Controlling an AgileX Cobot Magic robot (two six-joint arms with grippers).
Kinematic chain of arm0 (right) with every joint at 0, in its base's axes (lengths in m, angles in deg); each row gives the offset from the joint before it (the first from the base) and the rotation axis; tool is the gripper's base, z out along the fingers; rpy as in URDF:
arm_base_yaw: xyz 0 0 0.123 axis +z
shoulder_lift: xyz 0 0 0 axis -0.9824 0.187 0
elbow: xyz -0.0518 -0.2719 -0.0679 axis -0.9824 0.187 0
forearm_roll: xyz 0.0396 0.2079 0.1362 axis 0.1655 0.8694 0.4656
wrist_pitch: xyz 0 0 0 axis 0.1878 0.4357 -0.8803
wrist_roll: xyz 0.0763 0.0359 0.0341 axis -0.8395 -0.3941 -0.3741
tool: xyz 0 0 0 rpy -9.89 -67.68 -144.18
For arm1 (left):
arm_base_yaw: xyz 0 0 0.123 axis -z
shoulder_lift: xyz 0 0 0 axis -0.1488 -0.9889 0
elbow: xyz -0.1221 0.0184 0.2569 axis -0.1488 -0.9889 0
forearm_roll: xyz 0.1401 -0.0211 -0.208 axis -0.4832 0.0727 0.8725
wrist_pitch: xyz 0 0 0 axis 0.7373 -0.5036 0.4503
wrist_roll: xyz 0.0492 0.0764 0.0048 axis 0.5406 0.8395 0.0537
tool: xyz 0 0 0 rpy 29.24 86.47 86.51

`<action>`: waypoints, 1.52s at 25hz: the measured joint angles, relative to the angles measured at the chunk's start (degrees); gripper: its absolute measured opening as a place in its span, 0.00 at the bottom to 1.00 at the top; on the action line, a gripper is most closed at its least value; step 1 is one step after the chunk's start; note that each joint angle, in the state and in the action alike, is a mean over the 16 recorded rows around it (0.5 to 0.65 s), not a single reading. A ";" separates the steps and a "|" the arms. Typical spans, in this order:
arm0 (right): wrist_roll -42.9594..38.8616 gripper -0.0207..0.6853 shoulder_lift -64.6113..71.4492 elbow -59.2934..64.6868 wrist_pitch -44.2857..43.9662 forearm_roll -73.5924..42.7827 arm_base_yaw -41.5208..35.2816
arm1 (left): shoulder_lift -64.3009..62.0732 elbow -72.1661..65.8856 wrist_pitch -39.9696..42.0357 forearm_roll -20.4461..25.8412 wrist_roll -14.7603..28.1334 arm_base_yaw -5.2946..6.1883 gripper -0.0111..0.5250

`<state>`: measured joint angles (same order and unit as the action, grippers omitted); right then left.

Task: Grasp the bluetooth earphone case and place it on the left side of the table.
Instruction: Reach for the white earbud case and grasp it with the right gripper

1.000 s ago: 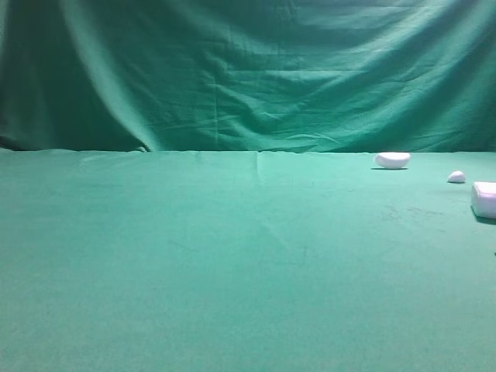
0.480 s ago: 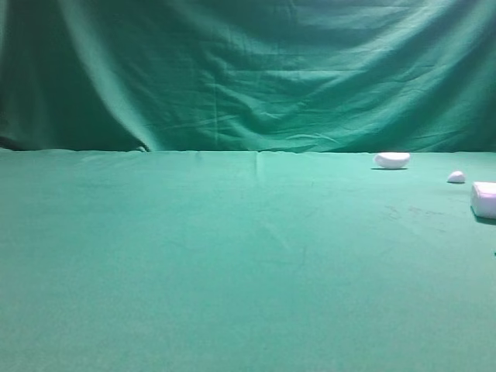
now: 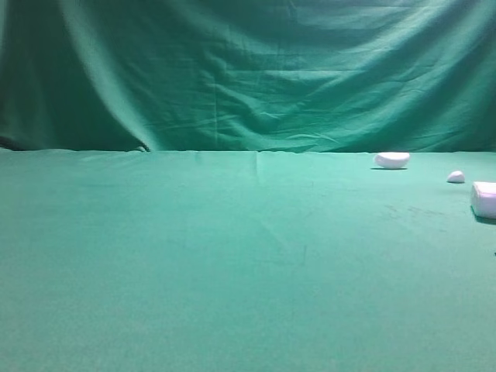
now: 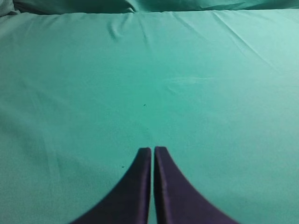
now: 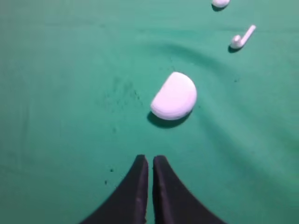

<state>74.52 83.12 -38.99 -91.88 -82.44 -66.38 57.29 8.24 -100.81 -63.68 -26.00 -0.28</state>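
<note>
One smooth white plastic earphone case (image 5: 174, 96), a rounded pebble shape, lies on the green cloth table (image 3: 194, 256) at its right edge, just ahead of the right gripper (image 5: 150, 158). Beyond it lie one small white earbud (image 5: 242, 38) and one white half-dome piece (image 3: 391, 160), all apart. Both the right and left gripper (image 4: 153, 149) have their dark jaws together, holding nothing.

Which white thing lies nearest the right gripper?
The bluetooth earphone case, the largest, just ahead of the right gripper; the earbud and far white piece lie beyond.
</note>
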 joint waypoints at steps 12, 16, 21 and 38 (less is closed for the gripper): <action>-14.42 0.41 21.17 -6.20 4.68 -11.37 5.50 | 0.00 0.00 0.00 0.00 0.00 0.00 0.02; -16.90 0.61 26.55 -7.41 6.78 -11.35 5.64 | 0.00 0.00 0.00 0.00 0.00 0.00 0.02; -19.93 0.80 31.40 -8.47 9.13 -11.58 5.64 | 0.00 0.00 0.00 0.00 0.00 0.00 0.02; -21.82 0.57 36.46 -11.95 9.19 -14.80 5.69 | 0.00 0.00 0.00 0.00 0.00 0.00 0.02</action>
<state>52.70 119.58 -50.94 -82.69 -97.24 -60.68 57.29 8.24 -100.81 -63.68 -26.00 -0.28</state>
